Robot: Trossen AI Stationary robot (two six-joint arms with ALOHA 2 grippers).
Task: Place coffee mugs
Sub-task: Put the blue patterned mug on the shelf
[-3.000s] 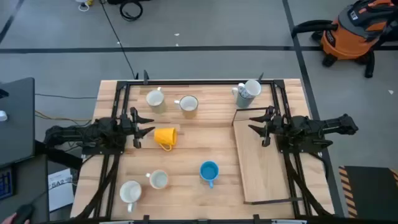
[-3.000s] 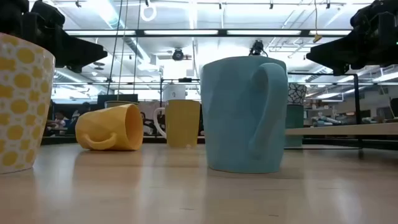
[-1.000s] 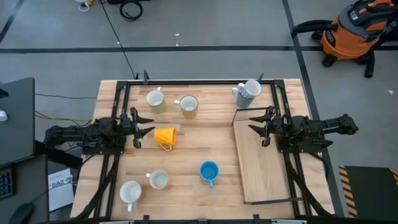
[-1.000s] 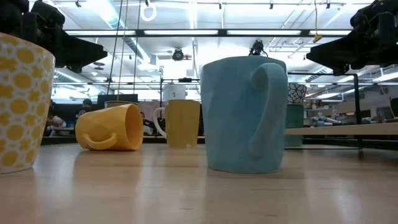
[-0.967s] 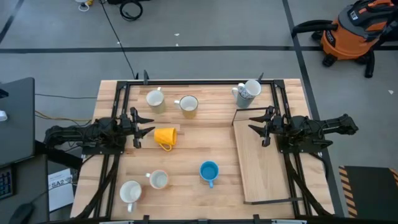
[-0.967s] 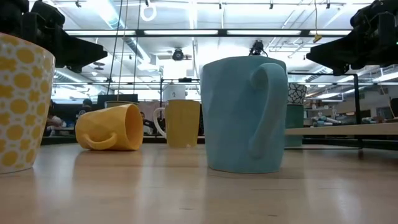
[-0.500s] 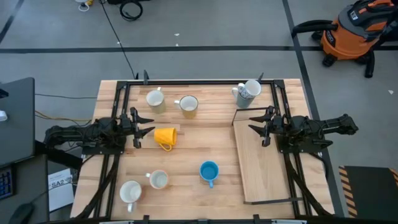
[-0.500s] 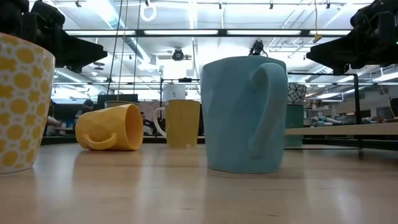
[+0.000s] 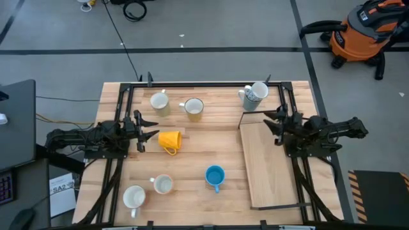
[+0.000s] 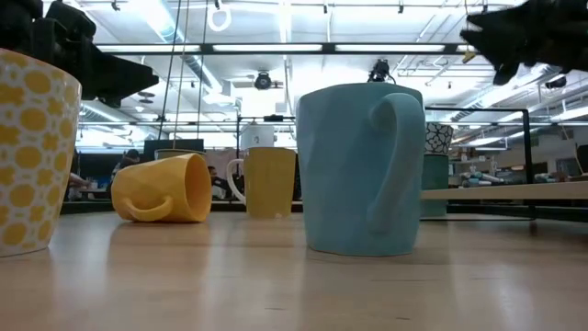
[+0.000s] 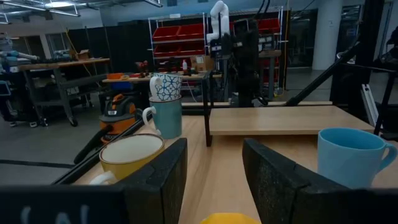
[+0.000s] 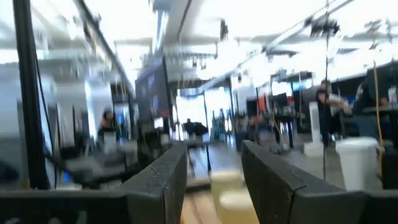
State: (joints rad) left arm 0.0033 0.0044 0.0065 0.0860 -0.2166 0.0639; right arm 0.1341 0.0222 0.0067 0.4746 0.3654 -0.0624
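Several mugs stand on the wooden table. A yellow-orange mug (image 9: pixel 169 140) lies on its side just in front of my open left gripper (image 9: pixel 148 127); its rim shows at the left wrist view's lower edge (image 11: pixel 224 218). A bright blue mug (image 9: pixel 215 176) stands upright near the middle. Two cream mugs (image 9: pixel 158 101) (image 9: pixel 193 107) stand at the far side. A white mug with dark print (image 9: pixel 257 91) sits stacked in a grey-blue one. Two white mugs (image 9: pixel 163 184) (image 9: pixel 133 197) stand near the near edge. My open right gripper (image 9: pixel 270 122) hovers over the board's far end, holding nothing.
A light wooden board (image 9: pixel 271 160) with a dark raised frame lies on the table's right part, under my right arm. Black frame bars (image 9: pixel 121 108) run along both sides of the table. The blue mug (image 10: pixel 358 170) fills the low view's middle.
My right gripper has risen and drawn back a little toward the table's right edge, tipping upward; its wrist view is blurred by the motion. It has stayed open. No mug has moved.
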